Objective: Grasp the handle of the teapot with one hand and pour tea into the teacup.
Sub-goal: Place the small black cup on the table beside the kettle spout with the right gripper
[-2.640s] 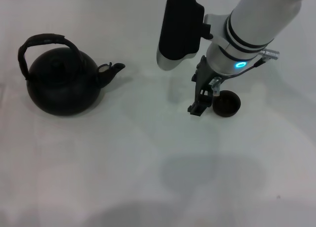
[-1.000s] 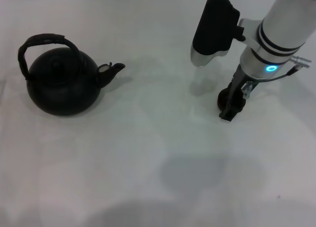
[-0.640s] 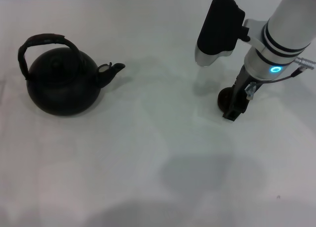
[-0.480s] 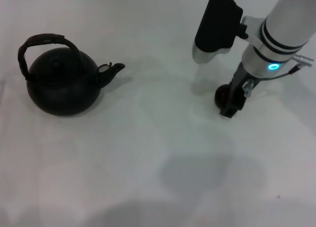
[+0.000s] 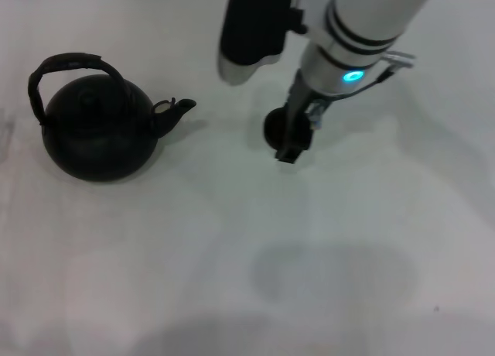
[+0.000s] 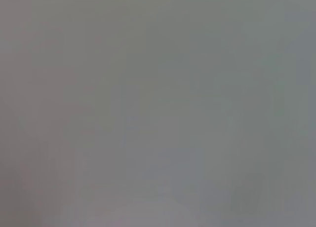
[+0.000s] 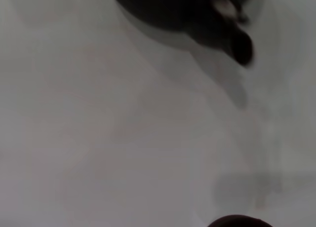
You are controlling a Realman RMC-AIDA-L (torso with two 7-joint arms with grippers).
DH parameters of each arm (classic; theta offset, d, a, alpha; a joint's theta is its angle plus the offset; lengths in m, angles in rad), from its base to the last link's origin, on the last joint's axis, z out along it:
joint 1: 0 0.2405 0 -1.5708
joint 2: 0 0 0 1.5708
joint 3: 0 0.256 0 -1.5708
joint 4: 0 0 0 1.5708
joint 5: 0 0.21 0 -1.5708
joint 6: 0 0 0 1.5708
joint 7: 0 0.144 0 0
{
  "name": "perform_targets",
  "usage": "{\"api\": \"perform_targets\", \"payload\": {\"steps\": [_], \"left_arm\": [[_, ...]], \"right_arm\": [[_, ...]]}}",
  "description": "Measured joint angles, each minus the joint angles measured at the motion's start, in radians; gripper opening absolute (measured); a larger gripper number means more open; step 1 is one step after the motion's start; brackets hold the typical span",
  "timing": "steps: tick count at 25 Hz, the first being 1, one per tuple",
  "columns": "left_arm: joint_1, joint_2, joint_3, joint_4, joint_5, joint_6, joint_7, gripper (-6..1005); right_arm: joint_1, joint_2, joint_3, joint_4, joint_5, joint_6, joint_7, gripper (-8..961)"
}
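Reaching down over the white table (image 5: 232, 255), the right gripper (image 5: 290, 143) has its dark fingers pinching the tiny round black teacup (image 5: 276, 127) | large round black teapot (image 5: 99, 131) with arched rough handle (image 5: 54, 70) sits at nine o'clock, spout toward the cup, well apart | left gripper unseen.
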Motion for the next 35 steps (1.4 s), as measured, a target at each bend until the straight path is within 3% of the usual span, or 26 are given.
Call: {"api": "perform_targets", "payload": {"steps": [5,11,35], "left_arm": [[-0.005,-0.001,0.000,0.004,0.000,-0.002,0.000,876],[-0.008,-0.003,0.003,0.005,0.000,-0.004,0.000,875],[-0.010,-0.002,0.002,0.007,0.001,-0.004,-0.011,875]], "right_arm": [[0.091,0.000,-0.142,0.085,0.130,-0.082,-0.002,729],[0.126,0.000,-0.236,0.123,0.211,-0.127,-0.007,732],[0.102,0.000,-0.299,0.162,0.275,-0.168,-0.043,744]]}}
